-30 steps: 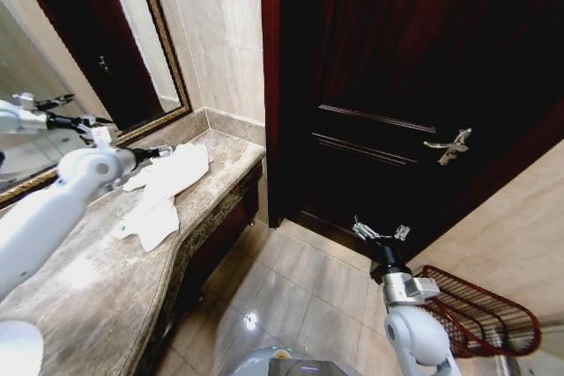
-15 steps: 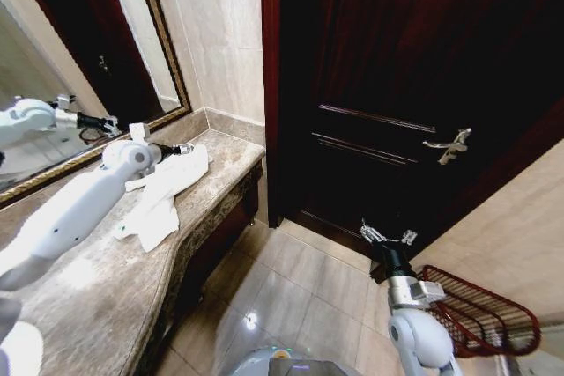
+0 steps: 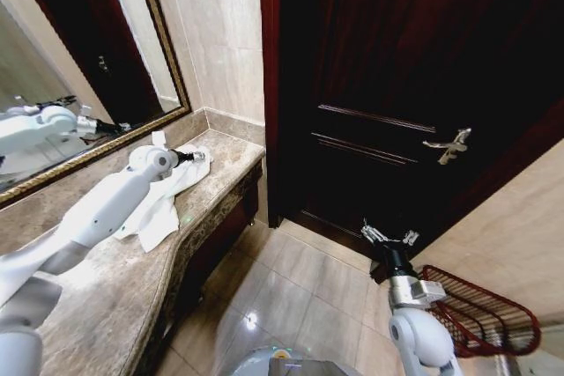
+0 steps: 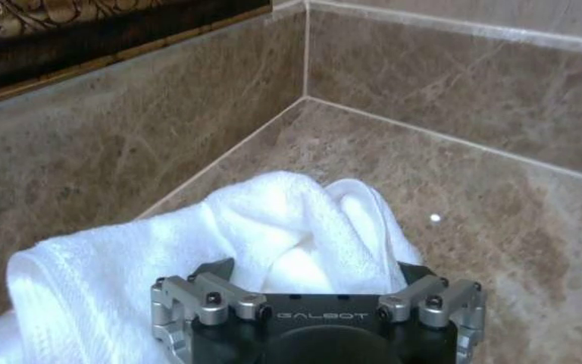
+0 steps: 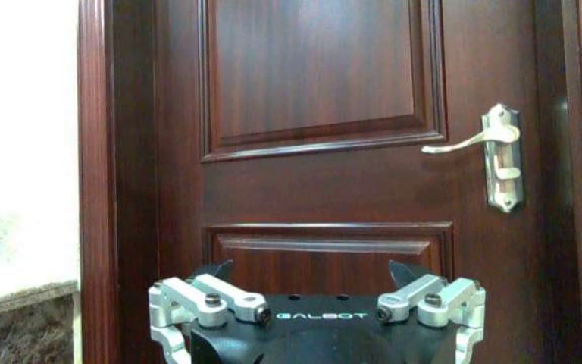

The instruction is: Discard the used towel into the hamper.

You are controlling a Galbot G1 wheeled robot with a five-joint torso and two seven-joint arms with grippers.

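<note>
White terry towel (image 3: 166,200): lies crumpled on the marble vanity counter (image 3: 97,297), left of centre in the head view, its far end bunched toward the back corner where counter meets splashback; this is the item to be discarded and it has not left the counter

Left gripper (image 3: 196,157): reaches over the towel's bunched far end at centre-left of the head view; in the left wrist view the towel (image 4: 270,243) rises directly in front of the gripper body, with the dark fingertip (image 4: 218,268) set against the cloth, jaws spread to either side of the fold, nothing pinched as far as can be judged; placement reads as lining up on the highest fold, the easiest part to take

Right gripper (image 3: 388,236): held low at lower right of the head view, above the floor tiles and in front of the dark wooden door (image 3: 414,85); jaws spread and empty, fingertip (image 5: 403,271) visible against the door panel; judged parked out of the way

Hamper (image 3: 480,314): red-brown wire basket at the lower right corner of the head view, beside the right arm, well apart from the towel

Stage: approach to grasp, judged early in the task
</note>
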